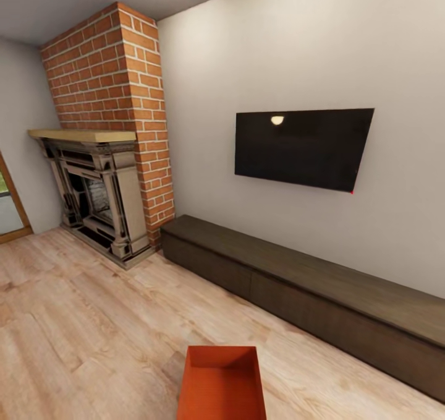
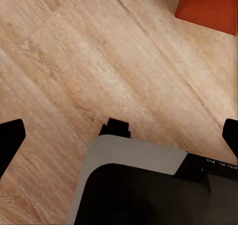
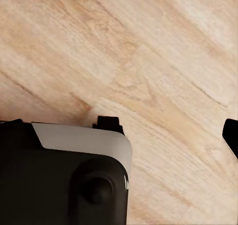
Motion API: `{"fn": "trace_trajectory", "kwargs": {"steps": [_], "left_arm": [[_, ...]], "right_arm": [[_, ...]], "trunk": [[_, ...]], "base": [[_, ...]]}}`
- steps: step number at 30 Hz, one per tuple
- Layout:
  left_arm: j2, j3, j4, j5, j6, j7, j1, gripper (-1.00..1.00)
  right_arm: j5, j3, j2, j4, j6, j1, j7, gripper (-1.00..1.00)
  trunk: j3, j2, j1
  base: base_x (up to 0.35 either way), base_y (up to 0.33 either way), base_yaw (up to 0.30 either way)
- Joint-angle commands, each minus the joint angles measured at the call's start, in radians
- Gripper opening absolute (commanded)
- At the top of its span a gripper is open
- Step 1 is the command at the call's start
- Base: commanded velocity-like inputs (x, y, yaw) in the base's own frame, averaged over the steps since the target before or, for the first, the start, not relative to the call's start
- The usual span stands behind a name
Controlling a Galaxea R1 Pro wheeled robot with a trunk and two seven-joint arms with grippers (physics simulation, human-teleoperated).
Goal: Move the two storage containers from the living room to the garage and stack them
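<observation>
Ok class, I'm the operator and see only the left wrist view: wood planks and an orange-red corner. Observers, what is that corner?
Observer: A storage container, lidless, at the bottom middle of the head view.
Operator: What lies beyond it?
Observer: A long dark low cabinet along the wall.
Operator: Anything above that?
Observer: A black TV on the wall, and a brick fireplace to its left.

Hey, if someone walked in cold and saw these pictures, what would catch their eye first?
Probably the red brick chimney with its ornate fireplace in the far left corner, and the black wall-mounted TV above a long dark low cabinet on the right wall. Then the open orange-red storage container on the light wood plank floor, close in front of the robot.
</observation>
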Motion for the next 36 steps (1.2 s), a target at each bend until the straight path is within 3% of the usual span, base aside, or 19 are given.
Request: {"fn": "trace_trajectory", "kwargs": {"steps": [1,10,36], "left_arm": [[0.000,0.005,0.001,0.001,-0.004,0.001,-0.001,1.00],[0.001,0.006,0.001,0.001,-0.007,0.001,-0.001,1.00],[-0.001,0.006,0.001,0.001,-0.009,0.001,-0.001,1.00]], "right_arm": [[-0.009,0.009,0.000,0.003,-0.006,-0.001,0.000,1.00],[-0.009,0.009,0.000,0.003,-0.005,-0.001,0.000,1.00],[-0.010,0.009,0.002,0.003,-0.004,-0.001,0.001,1.00]], "trunk": [[-0.001,-0.001,0.001],[-0.001,-0.001,0.001],[-0.001,-0.001,0.001]], "base": [[0.307,0.000,0.000],[0.175,0.000,0.000],[0.005,0.000,-0.001]]}}
